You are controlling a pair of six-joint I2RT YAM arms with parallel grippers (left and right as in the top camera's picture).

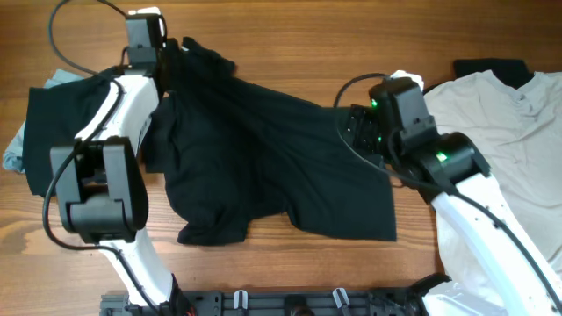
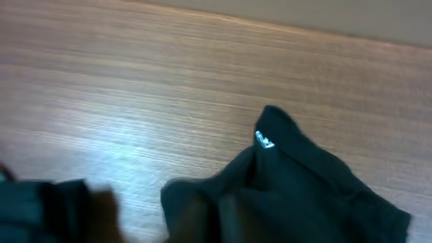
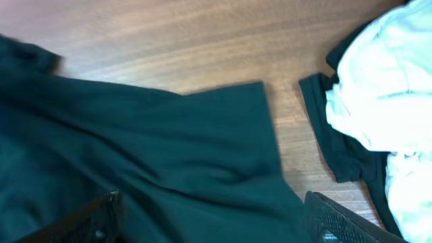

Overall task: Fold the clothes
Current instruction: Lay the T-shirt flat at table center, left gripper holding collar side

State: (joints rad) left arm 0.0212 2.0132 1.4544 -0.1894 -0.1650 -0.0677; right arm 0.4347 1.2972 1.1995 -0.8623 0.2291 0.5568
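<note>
A black garment (image 1: pixel 263 167) lies spread and rumpled across the middle of the table. My left gripper (image 1: pixel 171 60) is at its top left corner, shut on a bunched fold of it. The left wrist view is blurred and shows the cloth (image 2: pixel 304 182) rising to the jaws (image 2: pixel 219 223). My right gripper (image 1: pixel 353 132) is open over the garment's right edge. In the right wrist view its fingers (image 3: pixel 219 226) stand wide apart above the dark cloth (image 3: pixel 169 148), holding nothing.
A pale shirt (image 1: pixel 500 114) lies at the right on another black garment (image 1: pixel 492 68); both show in the right wrist view (image 3: pixel 385 88). A folded dark garment (image 1: pixel 53 132) lies at the left on a light blue one (image 1: pixel 16 149).
</note>
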